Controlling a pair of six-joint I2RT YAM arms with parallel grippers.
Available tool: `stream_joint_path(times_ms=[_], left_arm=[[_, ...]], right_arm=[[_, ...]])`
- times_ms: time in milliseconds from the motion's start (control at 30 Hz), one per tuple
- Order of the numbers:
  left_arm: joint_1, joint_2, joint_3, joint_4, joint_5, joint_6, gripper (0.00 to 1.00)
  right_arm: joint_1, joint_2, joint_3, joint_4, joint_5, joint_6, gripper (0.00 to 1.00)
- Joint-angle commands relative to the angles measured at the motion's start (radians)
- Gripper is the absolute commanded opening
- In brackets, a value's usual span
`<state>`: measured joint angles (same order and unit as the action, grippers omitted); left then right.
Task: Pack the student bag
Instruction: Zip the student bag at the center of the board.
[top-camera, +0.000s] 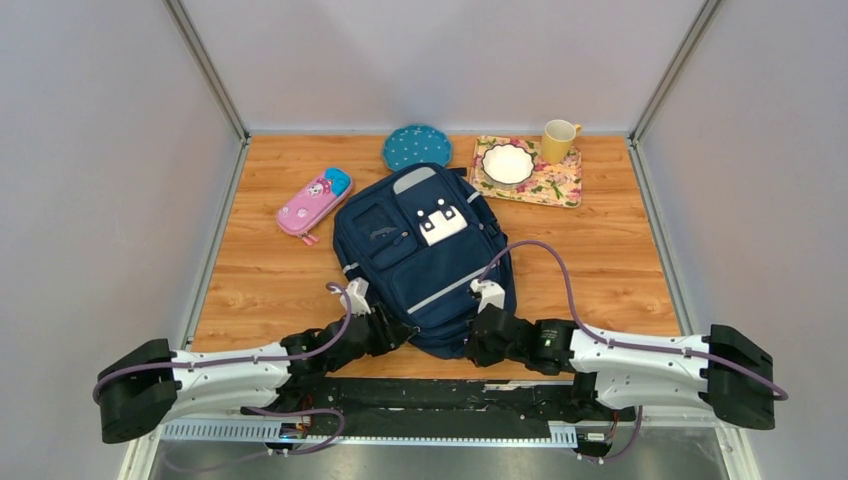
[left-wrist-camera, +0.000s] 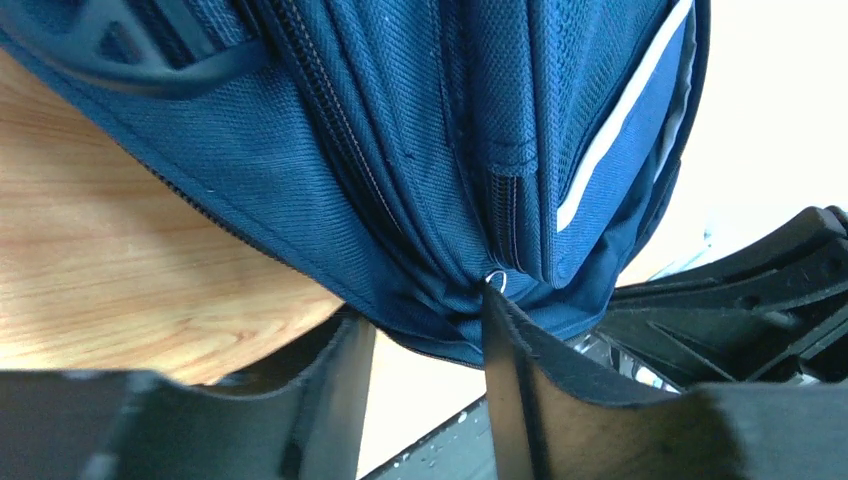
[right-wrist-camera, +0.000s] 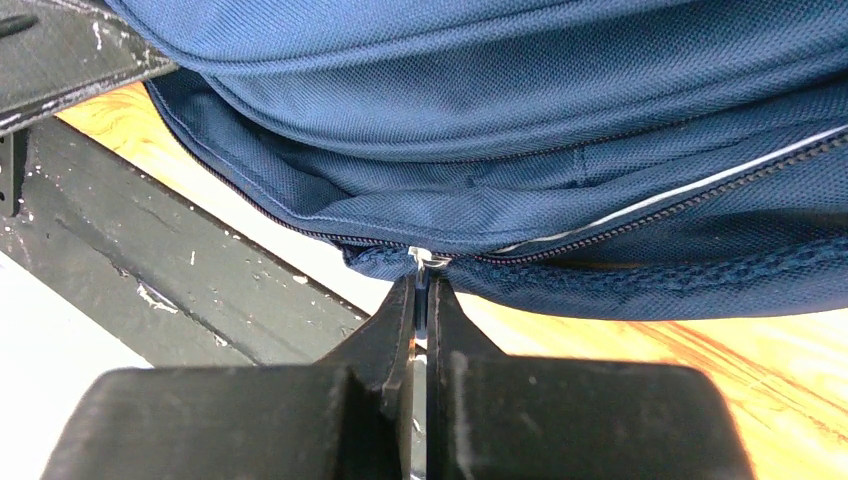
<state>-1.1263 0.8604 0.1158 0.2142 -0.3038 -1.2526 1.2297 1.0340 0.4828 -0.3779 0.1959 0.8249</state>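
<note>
The student bag (top-camera: 425, 265) lies flat on its back in the middle of the wooden table (top-camera: 250, 290), front pockets up. Its grey top panel points away from the arms and its base sits right at the near edge, where both grippers are working. As I read it, nothing is packed yet and this is the opening step, getting a zip started. The right gripper (right-wrist-camera: 421, 285) is closed tight, its two fingers pinching a small metal zip pull (right-wrist-camera: 420, 256) at the bag's lower seam. The left gripper (left-wrist-camera: 422, 310) stands with its fingers apart, gripping nothing. The rounded bottom corner of the bag sits in the gap, and one fingertip is just touching a little metal ring (left-wrist-camera: 497, 279) on another zipper. The next move probably calls for the right arm to draw its pull along the curve of the zip track without lifting the bag. The left would have to pin or hold the fabric so the bag doesn't slide along with it. The bag itself is navy woven cloth, soft and slumped, with a white patch and thin pale stripes across the front — every zip I can see looks closed. A pink pencil case (top-camera: 313, 205) lies just beside its far left side.
</note>
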Motion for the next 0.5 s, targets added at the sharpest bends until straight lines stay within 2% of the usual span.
stream_joint_path(times_ms=[0,33,67,167,333,467], left_arm=[[-0.003,0.009,0.004,0.077,-0.078,-0.007,0.44],[-0.003,0.002,0.005,0.064,-0.08,0.01,0.38],[-0.003,-0.007,0.015,0.0,-0.086,0.012,0.19],[-0.001,-0.066,0.027,-0.154,-0.138,0.021,0.0],[0.065,-0.242,0.007,-0.356,-0.166,0.08,0.0],[0.172,-0.372,0.024,-0.553,-0.111,0.165,0.0]], right_arm=[[0.008,-0.061,-0.027,0.063,-0.026,-0.012,0.0],[0.011,-0.078,-0.029,0.05,-0.017,-0.013,0.0],[0.011,-0.103,-0.029,0.042,0.006,-0.015,0.0],[0.01,-0.193,-0.039,0.002,0.054,-0.013,0.0],[-0.012,-0.282,-0.087,-0.047,0.143,0.008,0.0],[-0.084,-0.295,-0.105,-0.044,0.053,-0.023,0.0]])
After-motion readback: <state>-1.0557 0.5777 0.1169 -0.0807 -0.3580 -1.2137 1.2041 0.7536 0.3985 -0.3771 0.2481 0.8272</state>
